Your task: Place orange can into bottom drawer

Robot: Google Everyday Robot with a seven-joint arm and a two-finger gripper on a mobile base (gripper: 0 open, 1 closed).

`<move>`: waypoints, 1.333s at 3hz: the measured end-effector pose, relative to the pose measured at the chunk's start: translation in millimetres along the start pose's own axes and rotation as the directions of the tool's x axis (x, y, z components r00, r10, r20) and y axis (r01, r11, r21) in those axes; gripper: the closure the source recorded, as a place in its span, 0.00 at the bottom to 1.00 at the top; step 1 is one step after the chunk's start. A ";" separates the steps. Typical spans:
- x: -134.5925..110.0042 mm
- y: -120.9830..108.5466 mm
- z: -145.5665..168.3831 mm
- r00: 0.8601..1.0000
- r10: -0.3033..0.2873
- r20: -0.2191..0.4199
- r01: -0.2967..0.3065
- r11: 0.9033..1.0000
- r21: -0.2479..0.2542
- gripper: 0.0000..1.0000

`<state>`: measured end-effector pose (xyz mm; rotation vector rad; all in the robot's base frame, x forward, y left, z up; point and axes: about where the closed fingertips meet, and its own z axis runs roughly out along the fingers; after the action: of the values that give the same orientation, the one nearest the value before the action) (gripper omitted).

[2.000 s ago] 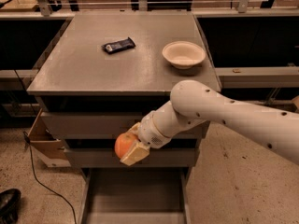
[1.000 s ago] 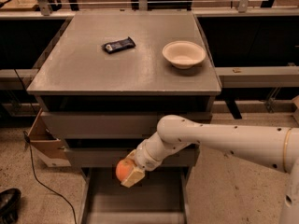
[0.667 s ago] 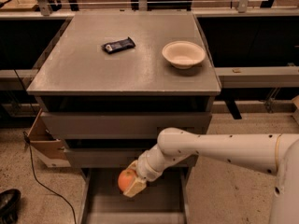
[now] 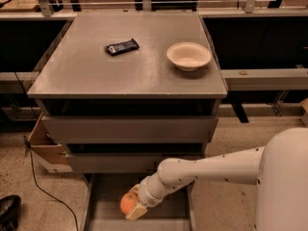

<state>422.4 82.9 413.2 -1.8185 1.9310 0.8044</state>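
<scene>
One gripper (image 4: 134, 208) clamps orange can (image 4: 128, 202) just over open bottom drawer (image 4: 103, 198), below table (image 4: 96, 66) front edge. Risk: let go too high, can may roll/bounce over low wall.

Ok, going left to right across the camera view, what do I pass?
Black shoe, cardboard box, orange can held by the gripper above the bottom drawer, white bowl.
</scene>
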 end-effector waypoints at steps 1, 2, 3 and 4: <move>0.2 1.0 -0.4 1.000 -0.001 -0.001 0.001 1.000 -0.004 1.00; 8.1 -5.8 20.5 1.000 0.012 0.010 -0.012 1.000 0.018 1.00; 30.7 -36.1 67.0 0.999 0.025 0.035 -0.027 0.997 0.071 1.00; 50.5 -56.1 101.4 0.998 0.036 0.058 -0.042 0.995 0.091 1.00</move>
<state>461.0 106.9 295.2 -1.6917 1.9405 0.7578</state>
